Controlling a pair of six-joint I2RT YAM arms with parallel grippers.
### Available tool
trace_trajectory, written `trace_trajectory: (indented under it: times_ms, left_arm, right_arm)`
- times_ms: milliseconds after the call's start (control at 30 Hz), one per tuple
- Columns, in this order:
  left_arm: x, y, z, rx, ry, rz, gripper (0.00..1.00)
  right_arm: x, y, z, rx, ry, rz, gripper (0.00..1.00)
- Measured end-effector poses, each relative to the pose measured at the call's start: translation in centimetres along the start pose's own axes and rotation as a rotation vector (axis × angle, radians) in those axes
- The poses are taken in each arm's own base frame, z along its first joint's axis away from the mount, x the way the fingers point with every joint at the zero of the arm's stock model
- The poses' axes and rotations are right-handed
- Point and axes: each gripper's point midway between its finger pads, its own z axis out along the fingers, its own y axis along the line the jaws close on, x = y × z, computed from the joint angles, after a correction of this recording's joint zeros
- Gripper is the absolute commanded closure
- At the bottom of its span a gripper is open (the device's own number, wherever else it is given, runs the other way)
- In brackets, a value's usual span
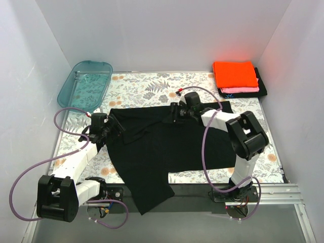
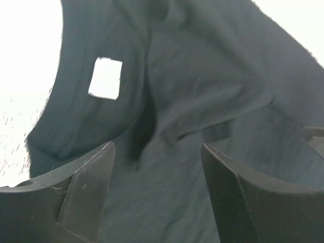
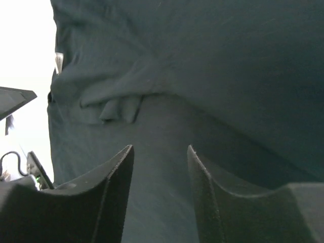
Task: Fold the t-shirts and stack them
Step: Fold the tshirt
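A large plain black cloth t-shirt [image 1: 167, 147] lies spread across the middle of the flower-patterned bench [image 1: 142, 87]. It is rumpled along its far-left part, and one end trails over the near edge between the two arm bases.

The left fingers [image 1: 112, 126] sit at the shirt's left edge. In the left wrist view they stand apart, with creased black cloth and a small white square label [image 2: 105, 78] beyond them. Nothing is clamped between them.

The right fingers [image 1: 173, 113] sit over the shirt's far edge, near its middle. In the right wrist view they are also parted, more narrowly, above a bunched fold of the same cloth.

At the far right corner, close to the spread shirt, is a folded stack. A bright orange t-shirt [image 1: 235, 74] lies on top, a pink t-shirt [image 1: 245, 89] shows beneath it, and a black t-shirt with a small light-blue mark [image 1: 229, 94] lies at the bottom.

A teal see-through plastic tub [image 1: 85, 82] stands at the far left corner, clear of the cloth. Purple cables [image 1: 205, 147] loop from each arm, and the right arm's cable arcs over the shirt's right part.
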Motion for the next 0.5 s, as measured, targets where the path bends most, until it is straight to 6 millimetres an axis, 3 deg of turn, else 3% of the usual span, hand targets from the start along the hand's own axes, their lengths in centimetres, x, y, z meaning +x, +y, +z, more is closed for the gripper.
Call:
trace_trajectory:
  times_ms: [167, 300, 500]
  left_arm:
    - [1.6, 1.3, -0.1, -0.024, 0.030, 0.008, 0.32]
    - [1.6, 1.2, 0.2, -0.017, 0.033, 0.011, 0.32]
    - [2.3, 1.3, 0.7, -0.018, 0.066, 0.016, 0.32]
  right_arm:
    - [3.6, 2.1, 3.6, -0.044, 0.091, 0.020, 0.57]
    - [5.9, 3.1, 5.5, -0.062, 0.139, 0.038, 0.61]
    - [5.9, 4.3, 6.7, -0.090, 0.140, 0.049, 0.62]
